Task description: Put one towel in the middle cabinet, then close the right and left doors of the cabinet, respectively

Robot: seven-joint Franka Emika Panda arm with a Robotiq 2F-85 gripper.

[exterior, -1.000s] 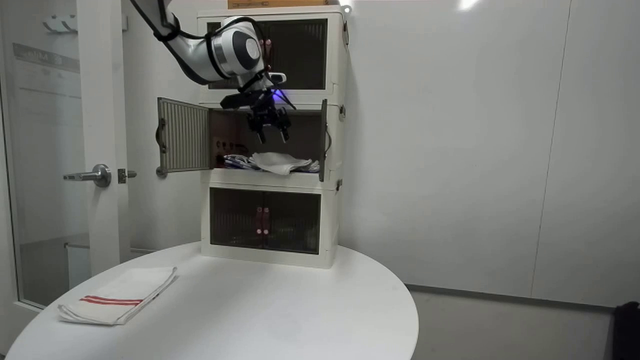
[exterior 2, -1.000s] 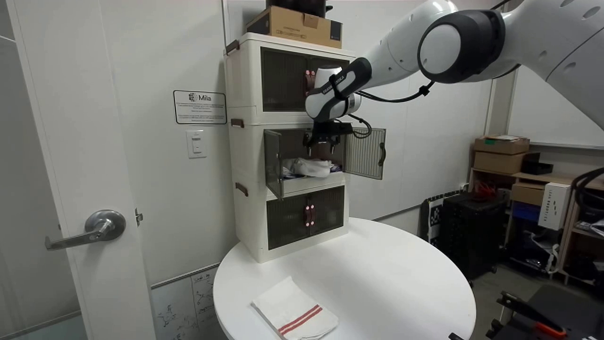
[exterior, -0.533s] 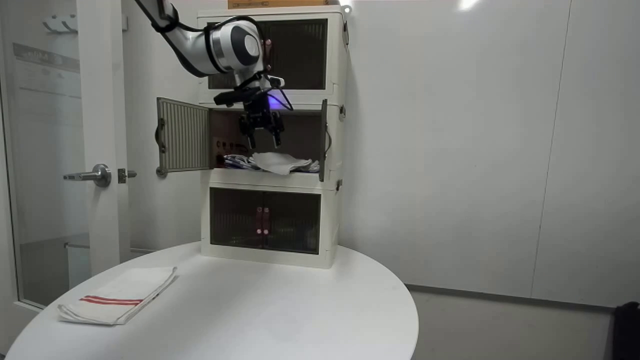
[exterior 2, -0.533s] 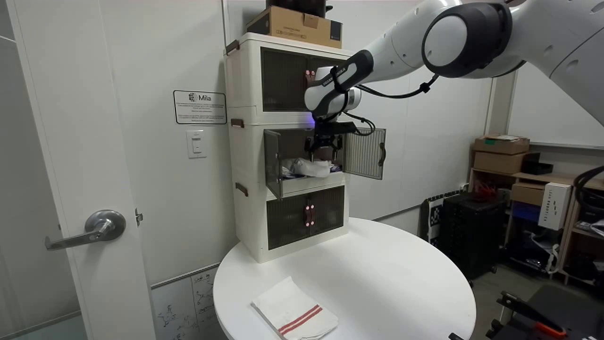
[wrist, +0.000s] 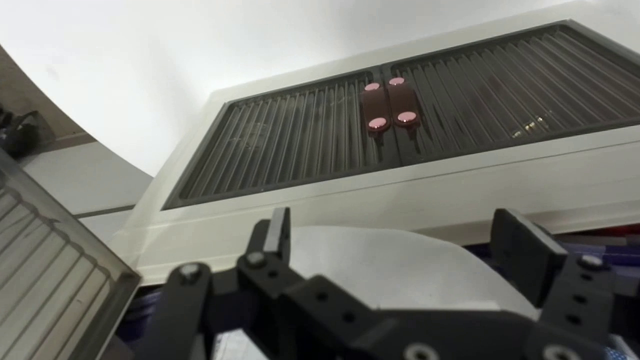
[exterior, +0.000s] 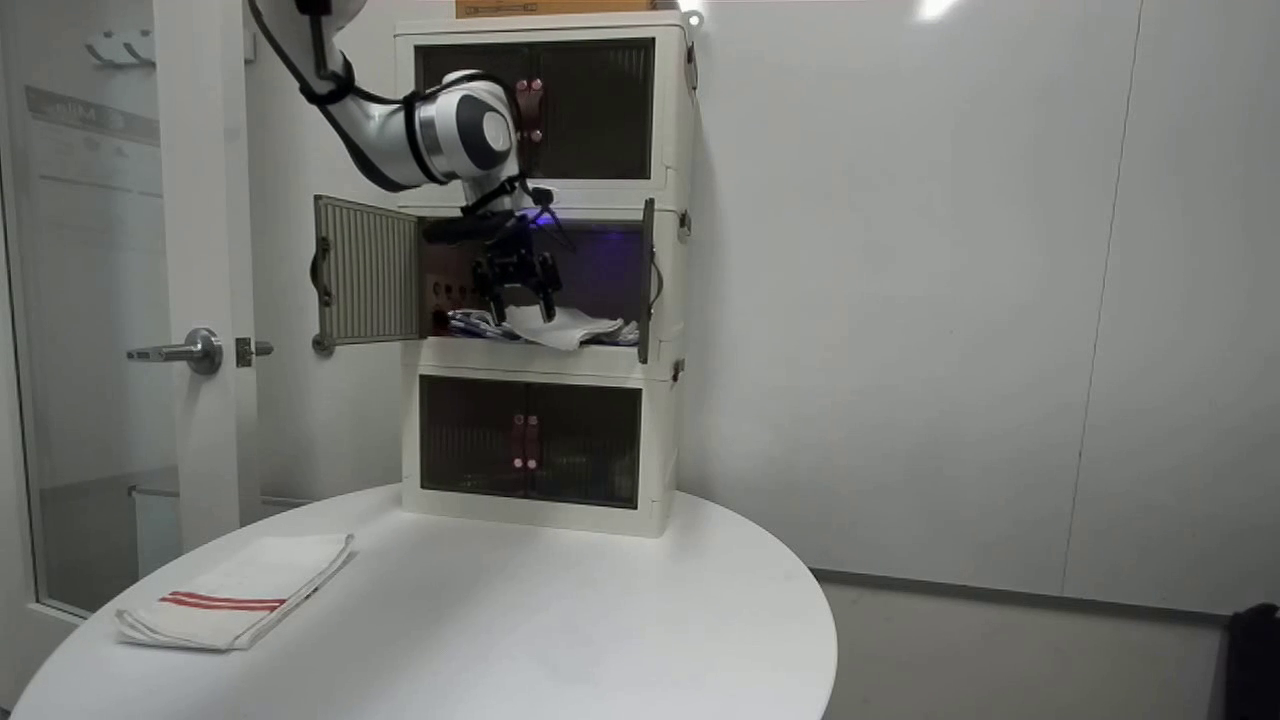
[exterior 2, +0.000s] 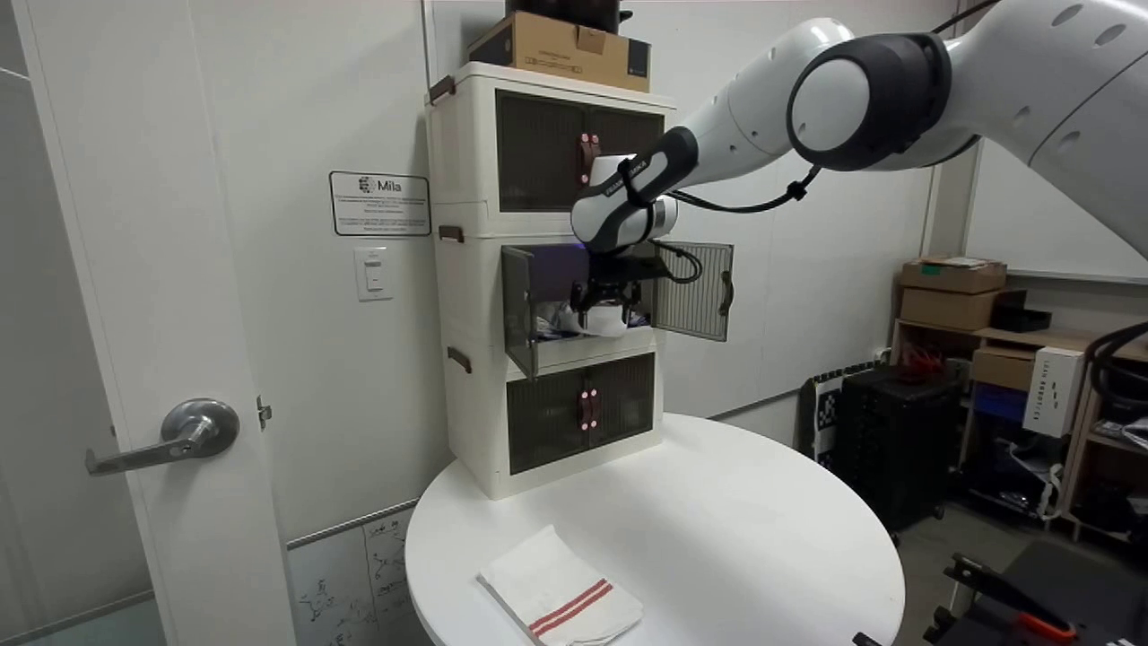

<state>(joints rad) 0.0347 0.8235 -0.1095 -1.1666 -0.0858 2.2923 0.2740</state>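
At the back edge of a round white counter (exterior: pixel 560 620), a three-tier tower (exterior: pixel 672 440) is shown in both exterior views. Its middle cabinet (exterior: pixel 465 356) is open, with the left door (exterior: pixel 368 270) and the right door (exterior: pixel 647 285) swung outward. The plain white towel (exterior: pixel 575 327) is laid inside, at the front edge, over blue-patterned cloths (exterior: pixel 472 322); its near end seems to be draped over the cabinet's lip. Just over the towel, the pincer (exterior: pixel 523 317) is held with its jaws spread wide and nothing gripped; whether the towel is touched cannot be told. A folded cloth with red stripes (exterior: pixel 240 588) is seen near the counter's left edge.

The towel step is judged to be in hand and nearly done. Next, the towel should probably be tucked deeper and the pincer lifted clear, so that the right door, then the left, can be closed.
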